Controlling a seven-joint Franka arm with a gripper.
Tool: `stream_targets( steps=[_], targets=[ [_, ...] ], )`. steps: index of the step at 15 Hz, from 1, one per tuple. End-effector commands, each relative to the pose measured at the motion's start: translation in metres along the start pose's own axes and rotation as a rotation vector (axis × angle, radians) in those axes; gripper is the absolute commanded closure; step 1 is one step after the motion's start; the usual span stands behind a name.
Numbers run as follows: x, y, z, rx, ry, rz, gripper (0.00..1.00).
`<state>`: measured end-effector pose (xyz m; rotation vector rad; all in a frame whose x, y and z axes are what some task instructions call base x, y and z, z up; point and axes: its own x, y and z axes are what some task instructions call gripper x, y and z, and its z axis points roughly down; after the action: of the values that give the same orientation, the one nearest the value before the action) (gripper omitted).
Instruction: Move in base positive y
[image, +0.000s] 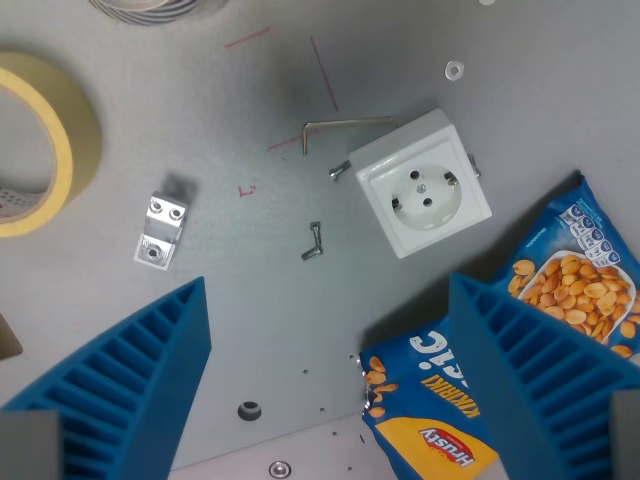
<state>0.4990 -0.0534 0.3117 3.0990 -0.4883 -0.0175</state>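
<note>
My gripper (330, 380) looks down on a grey table. Its two blue ribbed fingers (130, 385) stand wide apart at the bottom of the wrist view, open and empty. Between and above them lie a white wall socket (422, 183), a small metal bracket (161, 231), a bent hex key (340, 126) and two small screws (314, 242). The finger on the wrist view's right overlaps a blue peanut snack bag (470, 400).
A roll of yellow tape (60, 130) sits at the wrist view's left edge. Another roll (155, 8) shows at the top edge. A small washer (454, 70) lies at the upper right. Red pen marks (322, 72) and bolt holes (249, 410) mark the table.
</note>
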Motion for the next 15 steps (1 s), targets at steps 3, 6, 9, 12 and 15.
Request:
stream_targets(
  steps=[3,6,9,12,15],
  targets=[
    [-0.009,-0.015,-0.002,0.001,0.005,0.001,0.0],
    [-0.018,-0.03,-0.002,0.001,0.005,0.001,0.0],
    [-0.027,-0.045,-0.002,0.001,0.005,0.001,0.0],
    [-0.036,-0.06,-0.002,0.001,0.005,0.001,0.0],
    [-0.045,-0.075,-0.002,0.001,0.005,0.001,0.0]
  ],
)
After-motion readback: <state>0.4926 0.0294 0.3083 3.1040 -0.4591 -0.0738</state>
